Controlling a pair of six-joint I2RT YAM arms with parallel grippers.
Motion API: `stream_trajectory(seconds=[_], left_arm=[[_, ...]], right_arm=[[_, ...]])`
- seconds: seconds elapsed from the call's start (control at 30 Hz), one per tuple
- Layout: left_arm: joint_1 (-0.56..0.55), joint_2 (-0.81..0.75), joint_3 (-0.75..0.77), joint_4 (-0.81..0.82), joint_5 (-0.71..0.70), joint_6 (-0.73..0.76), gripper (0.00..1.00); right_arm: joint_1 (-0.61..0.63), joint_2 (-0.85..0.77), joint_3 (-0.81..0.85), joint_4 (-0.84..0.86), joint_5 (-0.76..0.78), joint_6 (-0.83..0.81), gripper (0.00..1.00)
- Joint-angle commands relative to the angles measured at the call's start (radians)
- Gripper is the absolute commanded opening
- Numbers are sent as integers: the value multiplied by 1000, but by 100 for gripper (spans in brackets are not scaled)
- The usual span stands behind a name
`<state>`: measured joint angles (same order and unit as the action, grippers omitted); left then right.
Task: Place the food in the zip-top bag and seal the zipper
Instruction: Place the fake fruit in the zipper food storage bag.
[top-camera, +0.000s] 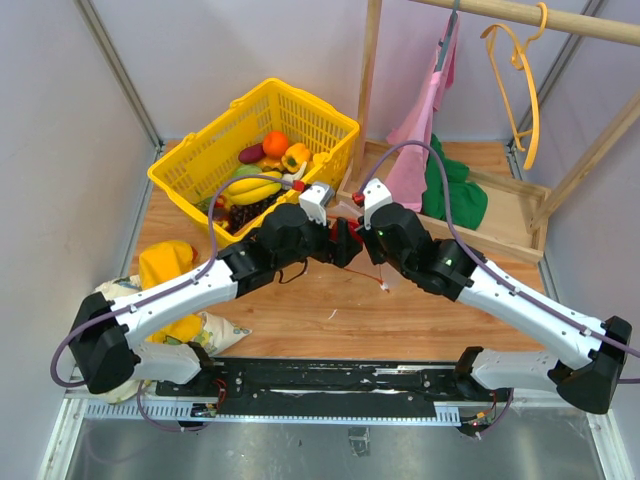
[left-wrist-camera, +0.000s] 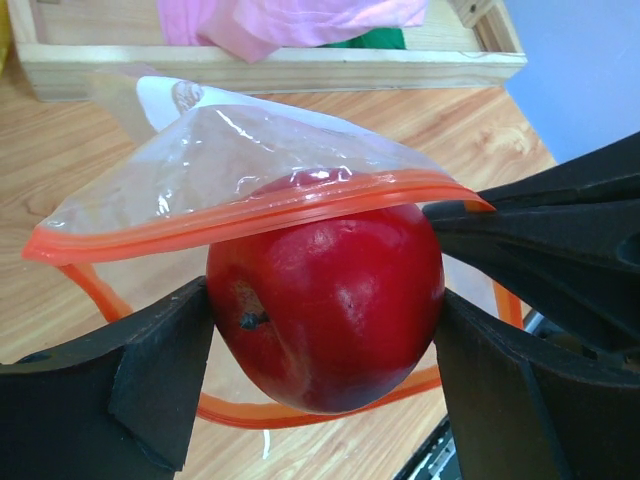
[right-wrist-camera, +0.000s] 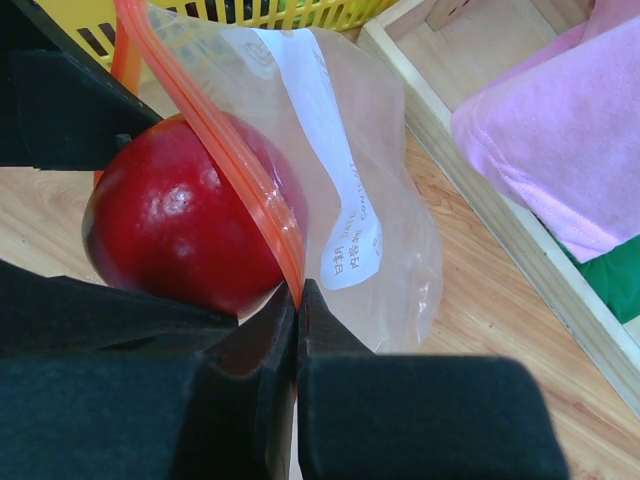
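A wooden table (top-camera: 320, 300) carries a yellow basket (top-camera: 200, 140) at its far left, with food (top-camera: 255, 187) inside. At mid-table the bag (left-wrist-camera: 250, 150) hangs with its mouth open. The right gripper (right-wrist-camera: 297, 300) is pressed together on the bag's zipper (right-wrist-camera: 230, 160). The left gripper (left-wrist-camera: 325, 350), spread wide, clamps the apple (left-wrist-camera: 325, 290) at the bag's mouth, partly under the strip.

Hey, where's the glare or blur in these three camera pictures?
Left wrist: white glare streaks on the zip-top bag, small highlights on the red apple. Right wrist: right gripper close up and soft-edged, label readable. Top view: evenly lit.
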<state>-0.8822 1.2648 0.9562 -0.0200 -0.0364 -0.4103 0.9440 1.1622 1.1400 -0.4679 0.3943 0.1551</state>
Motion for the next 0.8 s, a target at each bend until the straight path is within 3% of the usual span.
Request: stream_trajectory(seconds=[0.0,0.33,0.77], left_arm=[[-21,22,47,-21,-75,24,63],[-24,26,60,-59,-130,0,82],[-24,-10,72,-65,-67,-3,96]], right_arm=[[-13,-9,26,34,-63,36,1],[-23,-19,14,39,-83,44,1],[-45,-31,-7,40,-86,60,1]])
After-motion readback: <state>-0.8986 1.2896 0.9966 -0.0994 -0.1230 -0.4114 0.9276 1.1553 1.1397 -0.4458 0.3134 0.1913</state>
